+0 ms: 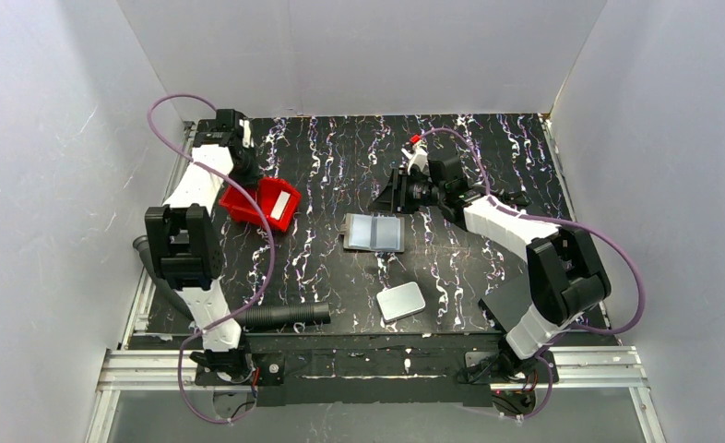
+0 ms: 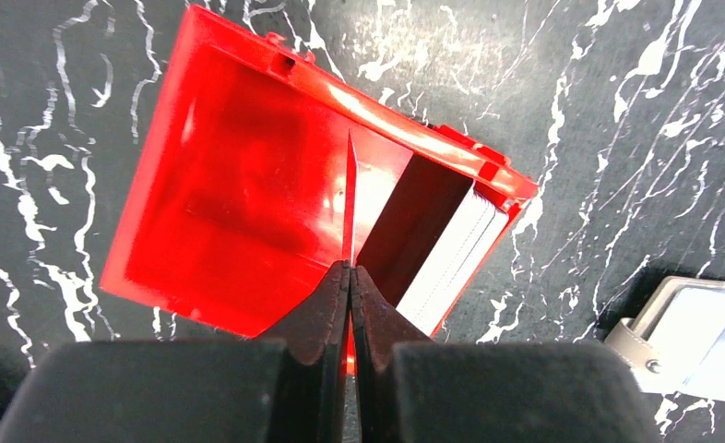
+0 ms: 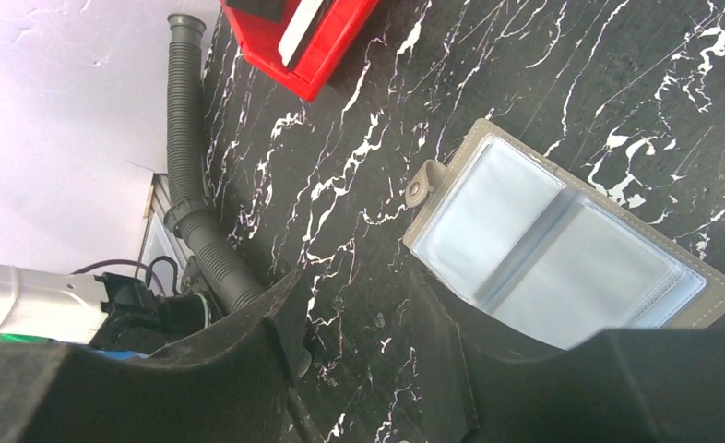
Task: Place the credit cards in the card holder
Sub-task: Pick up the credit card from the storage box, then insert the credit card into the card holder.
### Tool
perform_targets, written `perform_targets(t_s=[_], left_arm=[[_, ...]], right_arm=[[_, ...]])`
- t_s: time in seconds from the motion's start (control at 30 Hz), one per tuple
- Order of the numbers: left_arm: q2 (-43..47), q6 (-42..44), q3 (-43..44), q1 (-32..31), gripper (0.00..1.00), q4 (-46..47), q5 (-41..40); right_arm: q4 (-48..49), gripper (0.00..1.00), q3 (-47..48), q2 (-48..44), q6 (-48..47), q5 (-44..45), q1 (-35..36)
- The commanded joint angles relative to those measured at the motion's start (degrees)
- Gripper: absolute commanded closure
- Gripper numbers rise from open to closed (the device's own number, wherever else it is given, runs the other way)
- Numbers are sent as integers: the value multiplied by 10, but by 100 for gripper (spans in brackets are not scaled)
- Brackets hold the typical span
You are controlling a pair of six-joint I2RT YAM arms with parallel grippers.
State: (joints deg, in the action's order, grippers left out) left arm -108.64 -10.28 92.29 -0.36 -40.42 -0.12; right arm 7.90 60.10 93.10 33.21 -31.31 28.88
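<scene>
Left gripper is clamped shut on a thin sheet seen edge-on, judged to be one card, above the red tray at far left. Remaining credit cards stand stacked against the tray's right wall. Right gripper hangs half open and empty just beyond the opened card holder at centre. Its sleeves appear unfilled, so all insertion is judged outstanding.

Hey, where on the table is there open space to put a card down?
Bare table along the far edge, between the red tray and the right arm. Another patch between the tray, the card holder and the black hose. Crowded: the centre, where holder, white slab and right arm sit close.
</scene>
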Motion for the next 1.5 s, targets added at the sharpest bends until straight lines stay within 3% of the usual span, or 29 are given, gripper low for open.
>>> perform_targets(t_s=[0.0,0.27,0.43,0.6,0.83,1.0,1.3,1.47], left_arm=[[70,-5,5,-1,100,3,-32],[112,-19,22,-1,100,-11,-17],[153,-42,37,0,100,-25,47],[189,-72,48,-1,100,-34,111],[238,-126,41,-1,100,-16,207],[271,-174,16,-1,100,22,273],[317,-246,-45,-2,100,95,360],[329,-260,-75,-11,100,118,379]], right_arm=[[18,47,2,10,-2,-2,3],[8,47,31,33,-8,9,21],[38,43,67,60,20,5,44],[156,33,97,105,106,-21,68],[396,7,134,177,288,-22,94],[517,3,165,225,398,-10,105],[666,9,197,265,538,5,109],[734,29,212,283,609,3,110]])
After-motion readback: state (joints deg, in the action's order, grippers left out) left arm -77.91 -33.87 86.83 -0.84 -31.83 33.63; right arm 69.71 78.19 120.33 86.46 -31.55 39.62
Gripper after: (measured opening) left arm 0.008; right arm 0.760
